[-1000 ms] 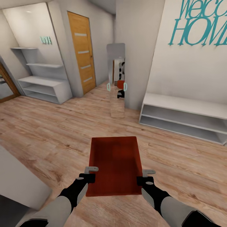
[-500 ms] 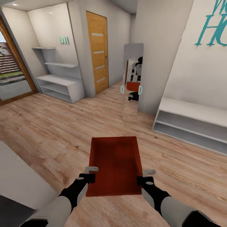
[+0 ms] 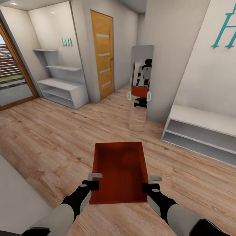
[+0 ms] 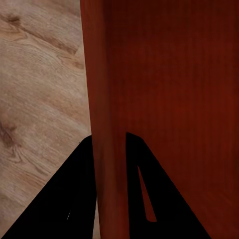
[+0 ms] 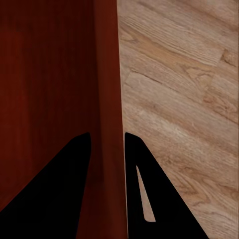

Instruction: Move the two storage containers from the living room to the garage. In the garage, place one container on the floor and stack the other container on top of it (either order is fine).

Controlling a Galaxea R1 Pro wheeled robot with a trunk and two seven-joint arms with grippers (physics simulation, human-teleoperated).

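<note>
One orange-red lidless storage container [image 3: 119,168] hangs level in front of me over a light wood-plank floor. My left gripper [image 3: 94,181] is shut on its left wall near the close corner, and my right gripper [image 3: 152,183] is shut on its right wall. In the left wrist view the thin red wall [image 4: 102,74] runs between the black fingers [image 4: 82,169] of the left gripper [image 4: 108,137]. The right wrist view shows the same grip: the container wall [image 5: 107,74] is pinched in the right gripper [image 5: 107,134]. The garage is out of view.
A honey-wood door [image 3: 103,54] with frosted strips stands shut ahead on the left. A tall mirror [image 3: 141,75] leans on the wall corner and reflects me. A low white bench shelf [image 3: 200,127] lines the right wall, and white shelves [image 3: 62,88] stand at the far left.
The whole view has swung left, so the door, mirror and bench sit further right in the picture. The container and both grippers hold the same place before me.
</note>
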